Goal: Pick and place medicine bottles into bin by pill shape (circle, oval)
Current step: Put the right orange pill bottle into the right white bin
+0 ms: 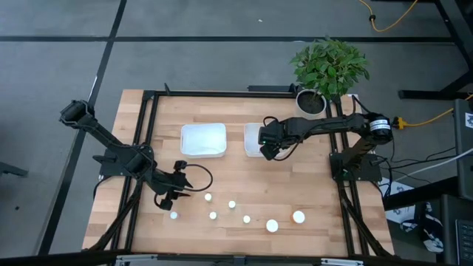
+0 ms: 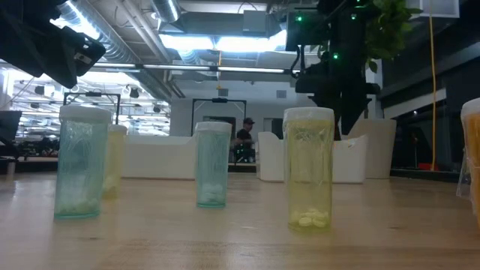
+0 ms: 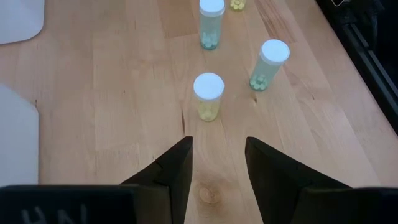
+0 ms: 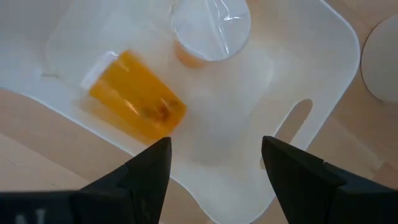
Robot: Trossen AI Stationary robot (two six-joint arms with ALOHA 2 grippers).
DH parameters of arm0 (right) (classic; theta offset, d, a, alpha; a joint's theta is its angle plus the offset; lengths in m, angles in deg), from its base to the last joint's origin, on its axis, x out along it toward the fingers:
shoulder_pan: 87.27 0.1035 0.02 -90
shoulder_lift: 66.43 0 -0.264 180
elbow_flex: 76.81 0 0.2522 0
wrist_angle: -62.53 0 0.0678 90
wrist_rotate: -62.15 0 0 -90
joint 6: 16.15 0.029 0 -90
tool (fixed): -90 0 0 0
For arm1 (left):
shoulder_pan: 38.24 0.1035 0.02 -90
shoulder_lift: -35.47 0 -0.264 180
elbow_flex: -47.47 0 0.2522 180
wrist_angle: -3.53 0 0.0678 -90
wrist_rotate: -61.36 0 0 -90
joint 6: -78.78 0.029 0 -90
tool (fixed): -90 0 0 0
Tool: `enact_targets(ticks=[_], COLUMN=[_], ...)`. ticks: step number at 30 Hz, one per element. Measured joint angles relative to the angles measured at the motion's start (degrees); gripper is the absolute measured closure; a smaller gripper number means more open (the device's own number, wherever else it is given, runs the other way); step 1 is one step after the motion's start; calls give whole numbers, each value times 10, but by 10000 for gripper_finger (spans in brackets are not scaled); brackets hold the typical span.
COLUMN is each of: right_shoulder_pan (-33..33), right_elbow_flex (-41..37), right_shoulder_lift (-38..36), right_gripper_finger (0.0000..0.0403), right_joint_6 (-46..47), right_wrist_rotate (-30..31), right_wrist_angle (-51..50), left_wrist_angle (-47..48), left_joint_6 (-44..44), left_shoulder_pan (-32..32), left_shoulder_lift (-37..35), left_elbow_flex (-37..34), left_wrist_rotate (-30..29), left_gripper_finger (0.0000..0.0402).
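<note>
Closest in, a yellow-tinted bottle (image 2: 308, 168) stands upright on the bench (image 2: 240, 232) with a few pills at its bottom, flanked by a teal bottle (image 2: 79, 162) and a second teal bottle (image 2: 212, 164) farther back, all white-capped. Behind the first teal one a paler bottle (image 2: 115, 160) peeks out, and an orange edge shows at the far right of the low view. Beyond the bench a person (image 2: 241, 139) sits in the room. From above, seven white caps dot the near part of the bench, two of them wider (image 1: 273, 225) (image 1: 298, 216). Left gripper (image 1: 177, 193) hovers low among them, fingers apart and empty; through its wrist camera a yellow bottle (image 3: 208, 96) stands straight ahead between the fingers but clear of them, with two teal bottles (image 3: 267, 65) (image 3: 211, 24) beyond it, nothing blocking the line in. Right gripper (image 1: 269, 150) is over the right bin (image 1: 252, 140), fingers spread and holding nothing. Down in that bin, an orange bottle (image 4: 135, 102) lies on its side, and another orange one (image 4: 208, 34) stands upright just beside it, seen cap-on. Left bin (image 1: 203, 140) sits next to it, well apart from the loose bottles. A potted plant (image 1: 325, 70) stands at the bench's far right corner, behind the right arm.
</note>
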Motion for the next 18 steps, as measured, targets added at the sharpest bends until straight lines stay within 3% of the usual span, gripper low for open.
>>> enact_targets(ticks=[9,18], right_shoulder_pan=[0,2], right_elbow_flex=[0,0], right_shoulder_lift=[0,6], right_gripper_finger=[151,151], right_joint_6=[3,49], right_wrist_rotate=[-1,-45], right_wrist_angle=[62,134], left_wrist_angle=[0,0], left_joint_6=[0,0], left_shoulder_pan=[0,0], left_shoulder_lift=[0,0], left_elbow_flex=[0,0], left_wrist_rotate=[0,0], left_gripper_finger=[261,261])
